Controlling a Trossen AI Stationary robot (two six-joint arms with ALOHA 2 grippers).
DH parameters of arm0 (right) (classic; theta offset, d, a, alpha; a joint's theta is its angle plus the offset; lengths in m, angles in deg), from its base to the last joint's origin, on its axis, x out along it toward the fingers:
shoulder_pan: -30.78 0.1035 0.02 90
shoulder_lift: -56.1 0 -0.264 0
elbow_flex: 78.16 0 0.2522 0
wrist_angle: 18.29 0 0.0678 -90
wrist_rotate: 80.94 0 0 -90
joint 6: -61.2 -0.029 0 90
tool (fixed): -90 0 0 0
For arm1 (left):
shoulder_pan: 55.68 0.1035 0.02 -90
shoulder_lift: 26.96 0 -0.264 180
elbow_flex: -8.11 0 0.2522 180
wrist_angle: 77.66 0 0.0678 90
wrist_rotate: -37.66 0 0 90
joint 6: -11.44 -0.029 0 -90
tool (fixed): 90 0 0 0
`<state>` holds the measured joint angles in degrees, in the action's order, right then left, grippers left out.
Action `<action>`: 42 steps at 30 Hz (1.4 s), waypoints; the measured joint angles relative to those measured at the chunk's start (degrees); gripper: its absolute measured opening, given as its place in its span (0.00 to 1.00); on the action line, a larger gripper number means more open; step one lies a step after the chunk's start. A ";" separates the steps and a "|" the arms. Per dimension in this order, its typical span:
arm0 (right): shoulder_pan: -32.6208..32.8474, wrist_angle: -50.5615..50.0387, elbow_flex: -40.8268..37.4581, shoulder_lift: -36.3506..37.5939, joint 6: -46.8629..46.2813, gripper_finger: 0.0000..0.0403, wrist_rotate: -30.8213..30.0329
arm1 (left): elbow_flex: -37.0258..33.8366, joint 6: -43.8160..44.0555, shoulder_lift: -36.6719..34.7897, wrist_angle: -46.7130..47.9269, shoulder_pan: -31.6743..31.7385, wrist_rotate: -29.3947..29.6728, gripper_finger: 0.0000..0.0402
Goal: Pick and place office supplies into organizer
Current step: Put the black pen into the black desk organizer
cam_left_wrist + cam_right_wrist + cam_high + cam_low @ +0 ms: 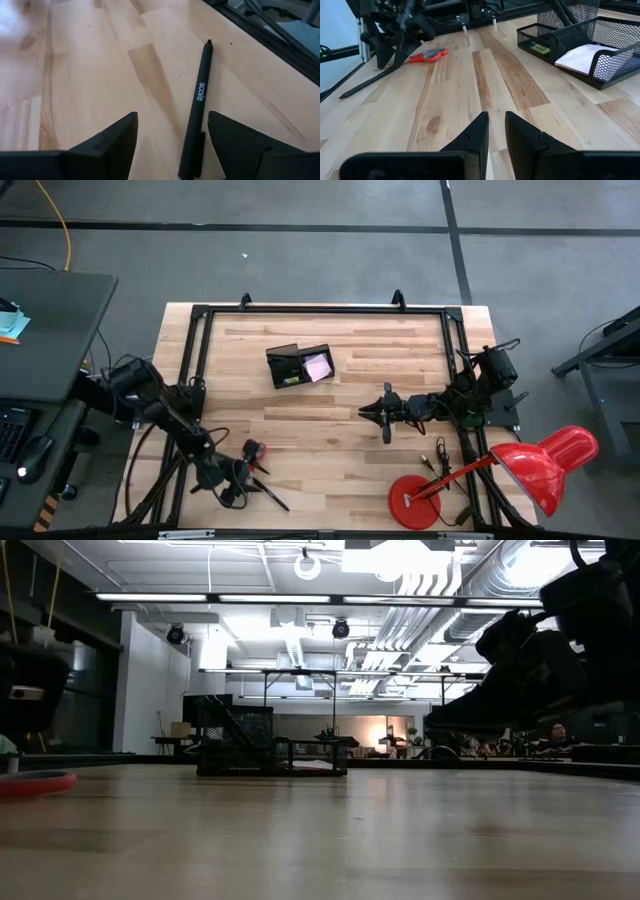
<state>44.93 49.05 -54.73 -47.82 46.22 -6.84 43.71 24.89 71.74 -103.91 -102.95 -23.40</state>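
Note:
A thin black pen lies flat on the wood near the table's near left edge, also seen in the high view. My left gripper is open and low over it, one finger on each side of the pen's near end without touching it. The red-handled scissors lie just beyond that gripper. The black mesh organizer stands at the far middle, with the pink pad in one compartment. My right gripper is shut and hovers mid-table. No purple pad shows.
The big red desk lamp stands at the near right corner on its round base. A black frame rail runs along the table's far side. Bare wood lies between the two grippers and the organizer.

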 joint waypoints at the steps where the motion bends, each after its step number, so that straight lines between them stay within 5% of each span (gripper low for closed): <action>1: 0.00 -0.35 0.00 0.00 0.00 0.14 0.02 | 0.30 0.02 0.43 0.00 0.00 0.09 0.57; 27: 0.00 -2.49 0.00 -0.02 0.00 0.14 0.02 | 3.61 2.01 0.68 9.23 0.04 -0.19 0.56; 42: 0.00 -2.49 0.00 -0.02 0.00 0.14 0.01 | 3.59 2.03 0.68 9.40 0.00 -0.72 0.15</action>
<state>44.93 46.55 -54.73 -47.84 46.22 -6.83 47.30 26.92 72.42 -94.51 -102.95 -24.12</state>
